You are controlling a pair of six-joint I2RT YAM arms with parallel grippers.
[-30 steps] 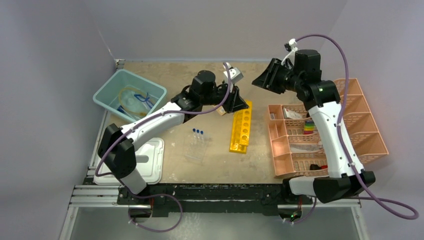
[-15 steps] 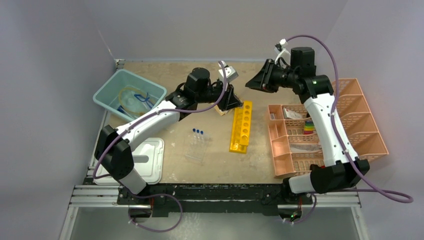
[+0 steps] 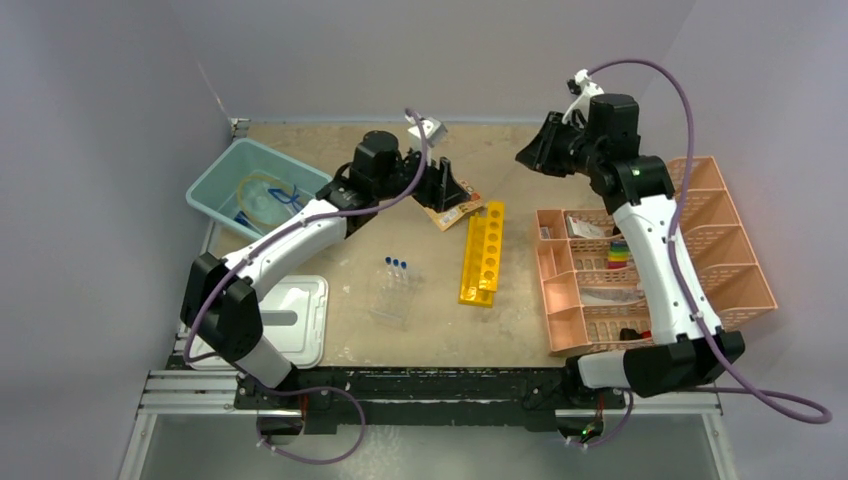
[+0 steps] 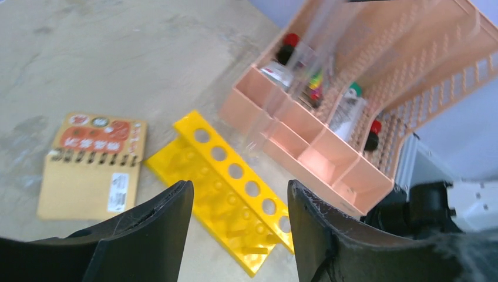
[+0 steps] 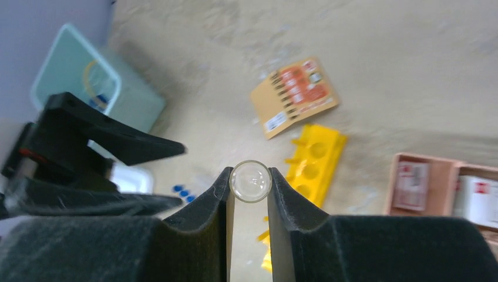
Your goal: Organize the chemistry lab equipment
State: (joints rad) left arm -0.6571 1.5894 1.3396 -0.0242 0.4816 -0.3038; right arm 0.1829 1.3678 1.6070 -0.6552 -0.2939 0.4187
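Right gripper (image 5: 249,176) clamping clear tube (image 5: 251,183) lengthwise between fingers, likely for yellow rack (image 4: 218,154) hole; left gripper (image 4: 239,189) hovering wide, empty, over rack.

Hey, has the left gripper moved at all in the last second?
Yes. The left gripper has shifted left, away from the top end of the yellow rack, uncovering the orange card beside it.

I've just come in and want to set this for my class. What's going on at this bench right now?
Two robot arms are sorting lab gear. The right gripper is shut on a clear tube, held in the air above the far side of the table. The left gripper is open and empty, above the yellow racks and an orange card packet. The clear rack of blue-capped tubes stands alone.
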